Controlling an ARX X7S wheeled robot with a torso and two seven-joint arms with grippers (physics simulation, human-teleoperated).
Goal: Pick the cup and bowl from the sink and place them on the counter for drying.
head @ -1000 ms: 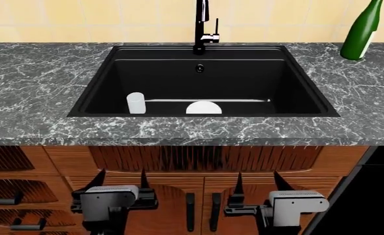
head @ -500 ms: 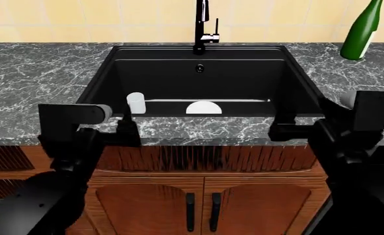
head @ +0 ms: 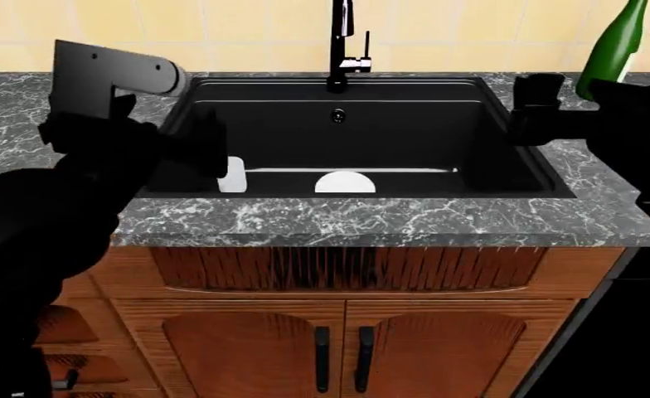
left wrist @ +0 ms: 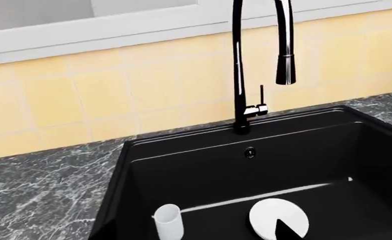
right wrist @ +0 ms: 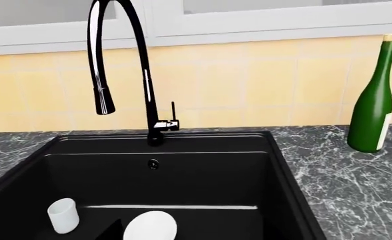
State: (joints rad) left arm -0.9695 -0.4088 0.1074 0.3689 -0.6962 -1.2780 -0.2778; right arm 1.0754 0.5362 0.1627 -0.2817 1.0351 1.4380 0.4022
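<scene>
Sitting in sink (head: 414, 133), cup (head: 232, 175) beside L gripper (head: 209, 141) fingers.

Green bottle (right wrist: 371, 106) upright, back right.
Yellow tile wall (right wrist: 263, 85) behind; wood cabinet doors (head: 341, 348) below (black handles).

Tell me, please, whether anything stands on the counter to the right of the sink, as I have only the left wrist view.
Observer: Yes, a green bottle stands upright on the counter, beyond the back right corner of the sink.
Operator: Thank you. Where is the right pincer?
Observer: In the head view the right pincer shows over the sink's right edge, just left of the bottle. I cannot tell whether it is open.
Operator: And the left one?
Observer: The left pincer shows at the sink's left edge, its dark shape covering part of the cup.
</scene>
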